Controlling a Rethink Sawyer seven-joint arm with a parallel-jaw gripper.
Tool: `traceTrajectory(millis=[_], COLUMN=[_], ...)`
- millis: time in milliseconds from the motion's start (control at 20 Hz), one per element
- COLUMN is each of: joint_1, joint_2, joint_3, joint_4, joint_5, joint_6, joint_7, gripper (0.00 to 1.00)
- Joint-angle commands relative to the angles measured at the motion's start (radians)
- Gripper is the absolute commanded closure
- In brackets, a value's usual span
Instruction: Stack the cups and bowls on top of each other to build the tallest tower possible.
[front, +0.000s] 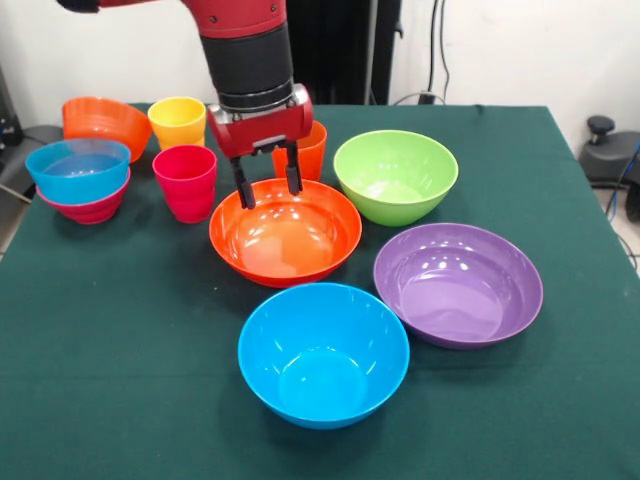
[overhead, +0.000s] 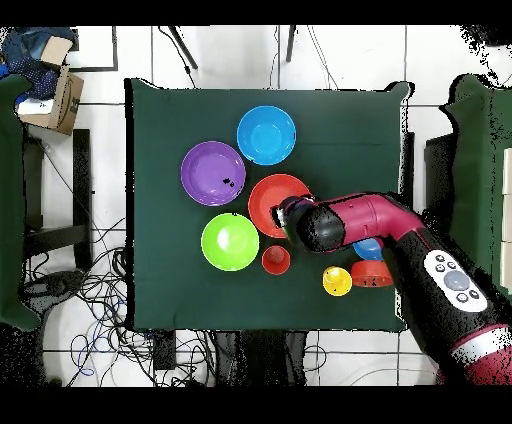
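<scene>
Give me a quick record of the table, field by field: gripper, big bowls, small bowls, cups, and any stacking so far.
gripper: gripper open, fingers over the far rim of the orange bowl
big bowls: orange, green bowl, purple bowl, blue bowl, all separate and upright
small bowls: clear blue bowl nested in magenta bowl; small orange bowl alone
cups: yellow cup, red cup, orange cup behind the gripper
stacking: only that one nested pair
</scene>
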Motion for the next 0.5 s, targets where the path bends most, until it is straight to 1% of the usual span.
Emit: traceTrajectory(millis=[50, 500], joint_1=[0.057, 0.002], joint_2=[0.105, 0.091], joint_3=[-0.063, -0.051], joint_4=[-0.032, -0.004], joint_5=[-0.190, -0.219], joint_6=[0.050, 0.080], joint_7=[-0.255, -0.305], gripper=[0.00, 0.00])
